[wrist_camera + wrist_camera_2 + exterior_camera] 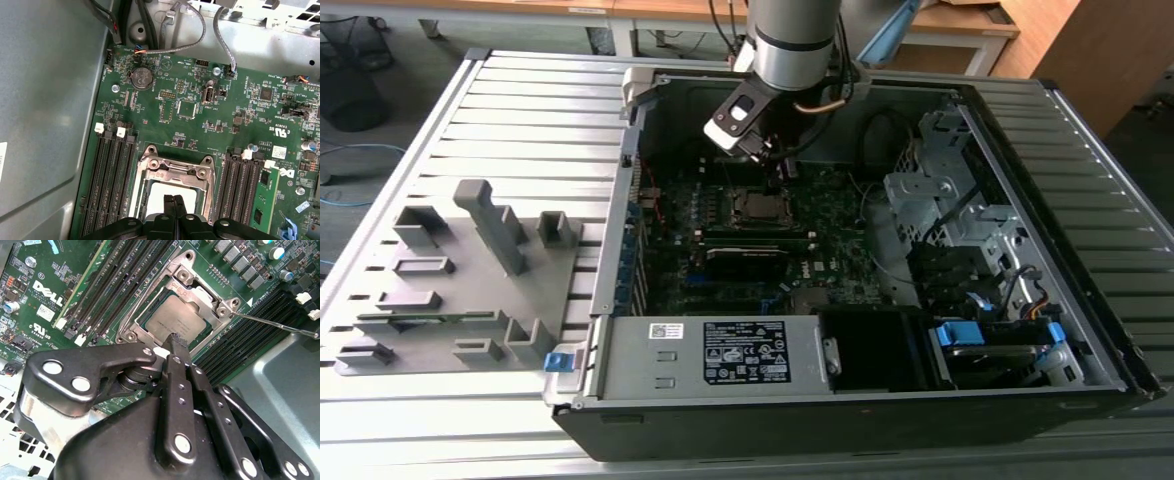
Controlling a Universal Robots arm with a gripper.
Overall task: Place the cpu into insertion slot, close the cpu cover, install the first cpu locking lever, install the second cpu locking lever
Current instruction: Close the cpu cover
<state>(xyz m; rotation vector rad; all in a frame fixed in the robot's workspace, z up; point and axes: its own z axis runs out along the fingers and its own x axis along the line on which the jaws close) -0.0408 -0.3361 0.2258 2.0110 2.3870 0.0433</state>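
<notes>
The cpu [176, 320] lies flat in the insertion slot [758, 207] on the green motherboard, its dull metal top showing. The cpu cover [200, 294] lies down around it as a silver frame, also seen in the first wrist view [176, 171] with the cpu [156, 196] in its window. A thin locking lever [280, 326] sticks out sideways from one corner of the socket. My gripper [175, 340] is shut with nothing between its fingers, its tip just over the cpu's near edge. It hangs right above the socket in the exterior view [783, 168] and in the first wrist view [175, 200].
Long black memory slots [114, 185] flank the socket on both sides, and one green stick [264, 197] stands in place. The open computer case [627, 100] has steel walls, drive cages [934, 190] on the exterior view's right and a power supply [720, 355] in front. Cables [200, 25] hang near the back wall.
</notes>
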